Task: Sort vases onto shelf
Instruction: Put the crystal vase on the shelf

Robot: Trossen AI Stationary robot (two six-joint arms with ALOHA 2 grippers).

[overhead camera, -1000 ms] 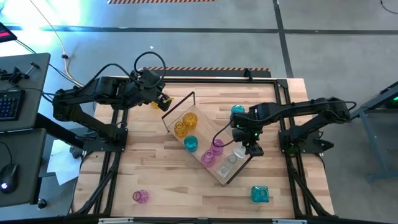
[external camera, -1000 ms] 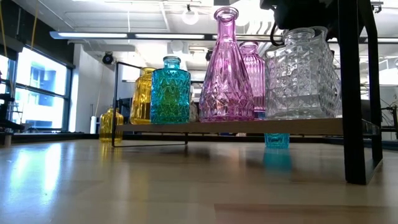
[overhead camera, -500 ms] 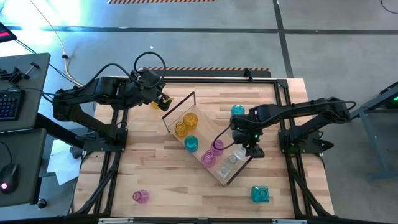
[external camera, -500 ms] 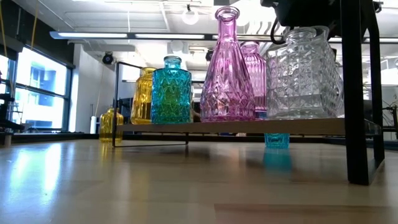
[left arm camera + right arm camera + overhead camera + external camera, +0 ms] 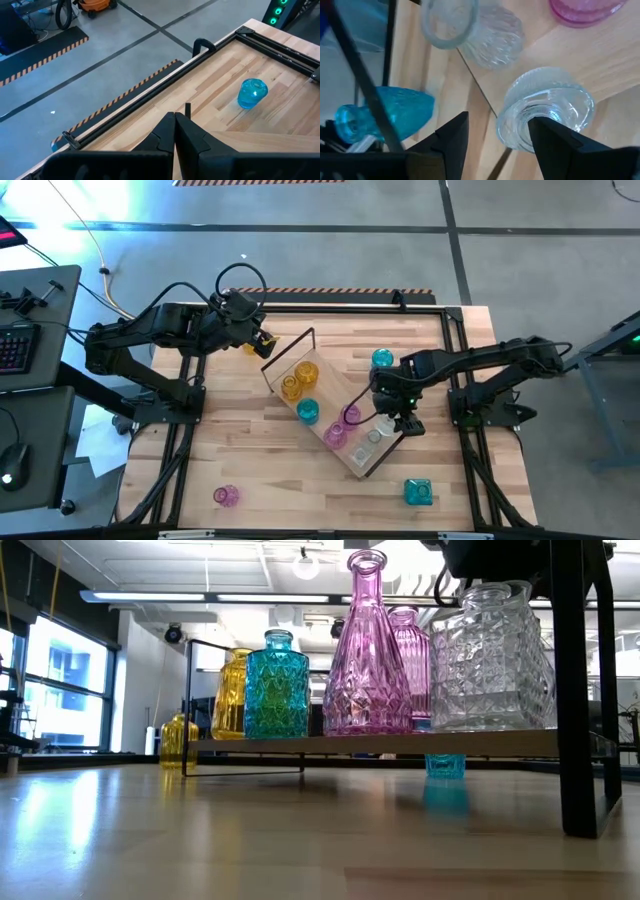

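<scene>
Left end effector (image 5: 262,343): at the worktop's (image 5: 250,450) far left corner, just off the shelf's far end; in its wrist view the fingers (image 5: 172,137) look pressed together, gripping nothing.
Small amber vase (image 5: 249,348): on the worktop right beside the left end effector.
Pink vase on worktop (image 5: 227,496): near front edge, well apart from both end effectors.
Shelf (image 5: 335,408): long light-wood board lying diagonally mid-worktop, black frame loops at both ends; its near end sits under the right end effector.
Vases on shelf: two amber (image 5: 298,377), one teal (image 5: 307,411), two pink (image 5: 341,425), then clear ones by the right end effector.
Right end effector (image 5: 397,418): over the shelf's near end, fingers part open, one over the mouth of a clear ribbed vase (image 5: 545,107), the other off to its side; contact cannot be told.
Second clear vase (image 5: 470,30): just beside that one.
Teal vases off shelf: one (image 5: 382,359) beyond the right end effector, one (image 5: 418,492) nearer the front edge.
Writing: none readable.
</scene>
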